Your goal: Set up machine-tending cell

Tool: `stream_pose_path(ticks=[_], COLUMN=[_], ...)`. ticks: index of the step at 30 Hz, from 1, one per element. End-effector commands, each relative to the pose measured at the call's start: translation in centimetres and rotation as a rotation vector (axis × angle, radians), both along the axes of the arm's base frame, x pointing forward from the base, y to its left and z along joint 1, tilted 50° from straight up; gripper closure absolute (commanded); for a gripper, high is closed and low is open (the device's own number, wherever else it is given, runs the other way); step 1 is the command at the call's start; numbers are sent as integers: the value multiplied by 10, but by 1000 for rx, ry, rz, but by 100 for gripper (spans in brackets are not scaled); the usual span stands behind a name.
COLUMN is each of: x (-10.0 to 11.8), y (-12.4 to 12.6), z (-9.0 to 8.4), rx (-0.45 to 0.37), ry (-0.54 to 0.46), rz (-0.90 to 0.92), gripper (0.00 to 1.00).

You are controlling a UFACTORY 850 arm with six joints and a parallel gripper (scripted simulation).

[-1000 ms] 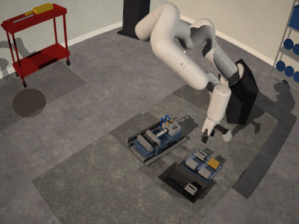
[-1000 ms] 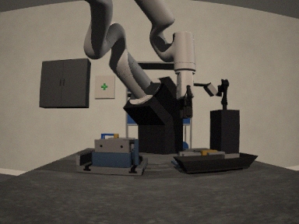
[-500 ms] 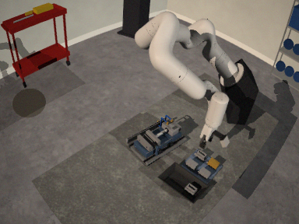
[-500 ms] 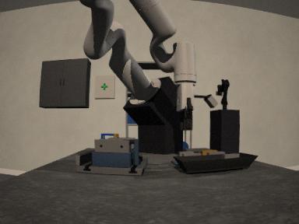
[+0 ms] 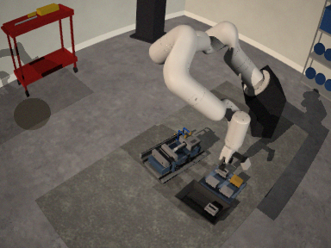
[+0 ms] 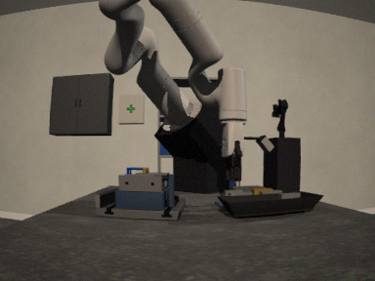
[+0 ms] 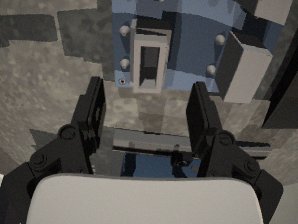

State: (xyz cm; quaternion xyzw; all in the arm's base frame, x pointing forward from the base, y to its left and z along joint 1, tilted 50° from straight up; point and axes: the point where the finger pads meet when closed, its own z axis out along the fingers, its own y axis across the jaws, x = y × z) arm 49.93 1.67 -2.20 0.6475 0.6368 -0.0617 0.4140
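My gripper (image 5: pixel 223 165) is open and empty, pointing down just above the near end of the blue infeed plate (image 5: pixel 225 181). In the wrist view my fingers stand wide, with only floor and the plate's edge between them. Just ahead of them on the plate lies a grey finished part with a rectangular pocket (image 7: pixel 149 63). Grey aluminium blanks (image 7: pixel 242 63) lie to the right on the plate. The vise (image 5: pixel 177 152) stands to the left, open.
The dark outfeed tray (image 5: pixel 202 199) sits in front of the plate with one grey part (image 5: pixel 212 208) inside. A light grey block is mounted on my arm beside the gripper. A red cart (image 5: pixel 40 43) stands far back left.
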Motion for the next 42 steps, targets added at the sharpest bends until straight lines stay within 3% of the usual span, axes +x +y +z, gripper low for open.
stream_pose_path(ticks=[1,42], x=[8,11], y=[-8,-13], z=[-10,-15], rx=[0,0], ry=[-1,-1], rz=[1,1], gripper=[31,31])
